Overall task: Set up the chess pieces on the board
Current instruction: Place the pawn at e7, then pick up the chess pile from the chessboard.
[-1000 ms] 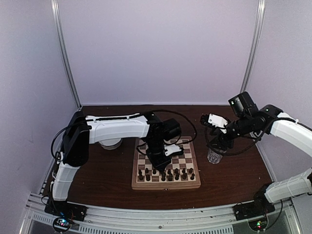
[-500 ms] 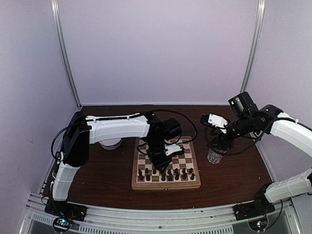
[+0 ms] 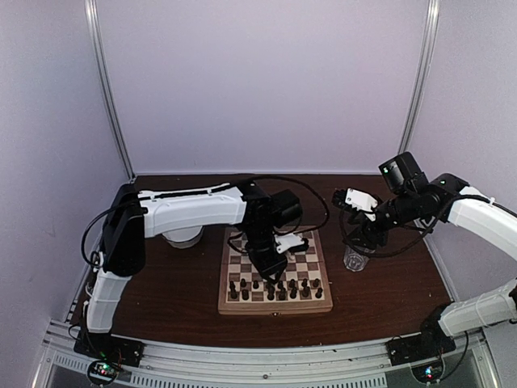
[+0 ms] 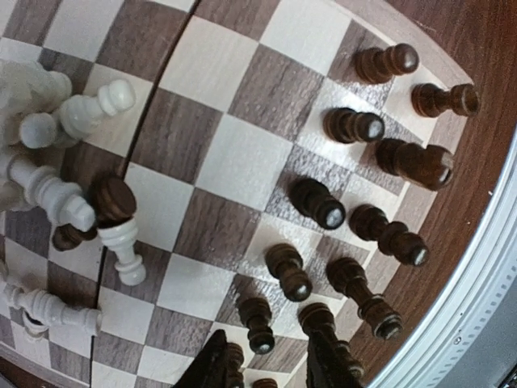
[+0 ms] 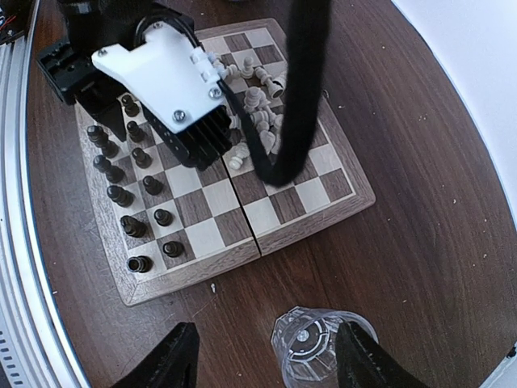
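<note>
The board (image 3: 311,305) lies in the middle of the table. Dark chess pieces (image 4: 355,186) stand upright in two rows along its near edge. White chess pieces (image 4: 48,162) lie in a heap at the far side, with one dark piece (image 4: 109,202) lying among them. My left gripper (image 4: 268,368) hangs low over the dark rows. Its jaws are apart, with standing dark pawns between and beside the fingers (image 4: 212,365) and nothing pinched. My right gripper (image 5: 266,360) is open wide over the table, right of the board. The clear glass (image 5: 319,347) stands near its right finger.
A white bowl (image 3: 184,237) sits left of the board, behind the left arm. The clear glass (image 3: 354,259) stands off the board's right edge. A black cable (image 5: 299,89) hangs across the right wrist view. Bare brown table (image 5: 420,226) surrounds the board.
The left gripper's jaws have come apart and its wrist has shifted slightly right over the board. The right arm has not moved.
</note>
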Motion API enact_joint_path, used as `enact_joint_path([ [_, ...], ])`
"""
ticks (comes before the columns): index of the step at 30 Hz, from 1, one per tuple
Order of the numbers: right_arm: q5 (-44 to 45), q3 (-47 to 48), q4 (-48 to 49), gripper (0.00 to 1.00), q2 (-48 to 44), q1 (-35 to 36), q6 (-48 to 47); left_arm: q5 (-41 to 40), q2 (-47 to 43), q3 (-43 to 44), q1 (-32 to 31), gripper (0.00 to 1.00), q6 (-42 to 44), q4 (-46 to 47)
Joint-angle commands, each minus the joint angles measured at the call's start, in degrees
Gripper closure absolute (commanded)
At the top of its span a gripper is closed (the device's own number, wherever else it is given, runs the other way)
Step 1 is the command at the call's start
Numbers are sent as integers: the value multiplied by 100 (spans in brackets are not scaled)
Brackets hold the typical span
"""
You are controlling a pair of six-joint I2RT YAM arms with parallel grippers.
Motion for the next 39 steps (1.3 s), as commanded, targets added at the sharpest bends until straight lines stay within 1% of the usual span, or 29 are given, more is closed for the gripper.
enact_joint_path([
  [1, -72, 140, -54, 40, 14, -51, 19, -286, -797, 276, 281, 63, 95, -77],
  [4, -108, 361, -63, 42, 271, -37, 6, -371, -1212, -94, 654, 64, -182, 195],
  [6, -209, 586, -104, 44, 599, 40, 77, -148, -1437, -580, 934, 68, -584, 740],
  [8, -227, 915, -257, 48, 1043, 226, 121, 186, -1595, -1127, 1162, 69, -1017, 1474],
  [10, -194, 1177, -320, 54, 1483, 426, 245, 356, -1654, -1549, 1247, 71, -1400, 2142],
  [12, -197, 1404, -354, 60, 1886, 645, 321, 387, -1616, -1791, 1263, 74, -1657, 2679],
  [14, -140, 1582, -347, 64, 2268, 870, 341, 460, -1562, -1908, 1263, 76, -1866, 2995],
  [18, -77, 1943, -366, 68, 2949, 1230, 388, 462, -1534, -2200, 1268, 77, -2211, 3401],
  [19, -90, 2007, -358, 69, 3102, 1285, 422, 404, -1551, -2286, 1290, 77, -2344, 3448],
  [21, -99, 2117, -281, 69, 3358, 1343, 534, 359, -1645, -2553, 1401, 74, -2763, 3554],
  [23, -85, 2150, -129, 70, 3547, 1378, 629, 505, -1926, -3059, 1592, 72, -3283, 3945],
  [25, 1, 2189, 29, 69, 3705, 1418, 713, 529, -2267, -3630, 1729, 71, -3595, 4460],
  [27, 44, 2290, 52, 68, 3888, 1455, 769, 476, -2542, -3996, 1789, 70, -3656, 4797],
  [30, 75, 2499, -32, 68, 4150, 1494, 845, 521, -2760, -4211, 1799, 68, -3653, 5007],
  [39, 271, 2820, -40, 67, 4601, 1505, 1116, 524, -3044, -4414, 1817, 68, -3792, 5290],
])
